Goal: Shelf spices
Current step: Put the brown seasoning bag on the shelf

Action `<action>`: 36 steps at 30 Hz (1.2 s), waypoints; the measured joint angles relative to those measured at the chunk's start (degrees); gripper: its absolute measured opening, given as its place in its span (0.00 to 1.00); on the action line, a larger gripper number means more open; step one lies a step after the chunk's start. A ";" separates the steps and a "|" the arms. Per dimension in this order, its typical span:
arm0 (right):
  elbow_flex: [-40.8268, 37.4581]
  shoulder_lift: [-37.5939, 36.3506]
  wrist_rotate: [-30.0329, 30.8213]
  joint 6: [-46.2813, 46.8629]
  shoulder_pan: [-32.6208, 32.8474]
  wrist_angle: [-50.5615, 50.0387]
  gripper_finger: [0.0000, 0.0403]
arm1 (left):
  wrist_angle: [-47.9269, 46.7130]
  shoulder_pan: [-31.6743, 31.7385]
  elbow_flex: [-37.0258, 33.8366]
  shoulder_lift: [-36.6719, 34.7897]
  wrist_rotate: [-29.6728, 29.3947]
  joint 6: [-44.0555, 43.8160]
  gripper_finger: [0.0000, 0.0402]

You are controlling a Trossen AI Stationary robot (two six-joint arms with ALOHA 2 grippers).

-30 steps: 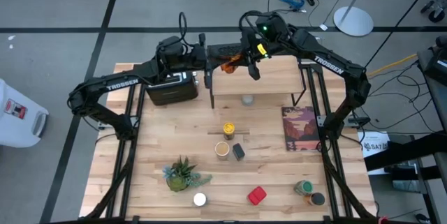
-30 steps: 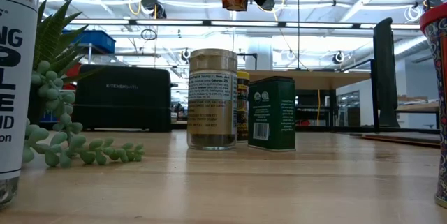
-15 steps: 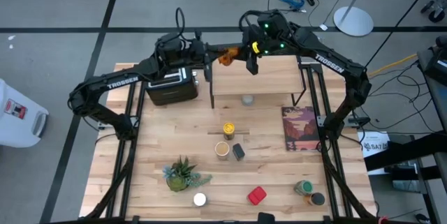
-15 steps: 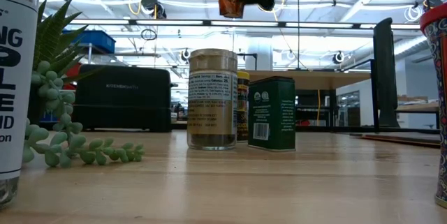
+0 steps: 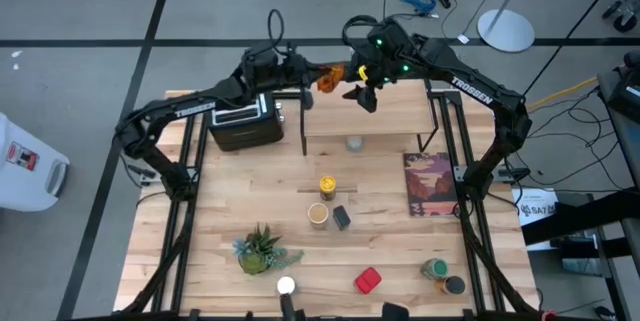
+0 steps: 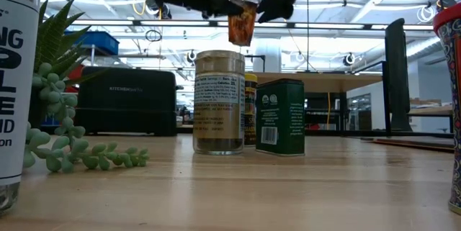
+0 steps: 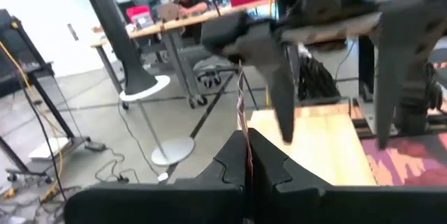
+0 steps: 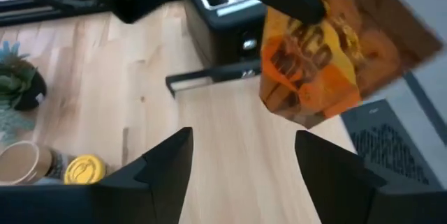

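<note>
— Where's the pouch now?
— The orange spice pouch (image 5: 328,78) hangs over the shelf (image 5: 385,116), at the end by the toaster (image 5: 245,124). My left pincer (image 5: 316,79) pinches its edge. My right pincer (image 5: 360,91) stands wide just beside it, gripping nothing.
— How would you set it down?
— I'd lower it slowly and lay it flat, well inside the plank's edge. I expect it's floppy and would topple if stood up.

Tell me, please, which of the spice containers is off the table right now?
The orange spice packet, pinched in the left gripper above the shelf; every other container stands on the tabletop.
</note>
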 joint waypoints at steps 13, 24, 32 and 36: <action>0.00 0.00 -0.04 -0.20 0.00 -7.48 0.60 | -1.50 5.16 -0.80 3.37 5.18 0.25 0.00; 0.00 0.00 -0.16 -0.34 0.17 -8.17 0.60 | -1.00 7.30 -2.57 4.30 5.45 2.96 0.00; 0.00 0.00 -0.24 0.20 0.42 -8.63 0.60 | 2.27 7.42 -2.60 8.47 8.80 2.92 0.00; 0.00 0.00 -0.26 -0.19 0.55 -9.22 0.60 | 5.38 7.65 -2.60 9.77 10.07 1.68 0.00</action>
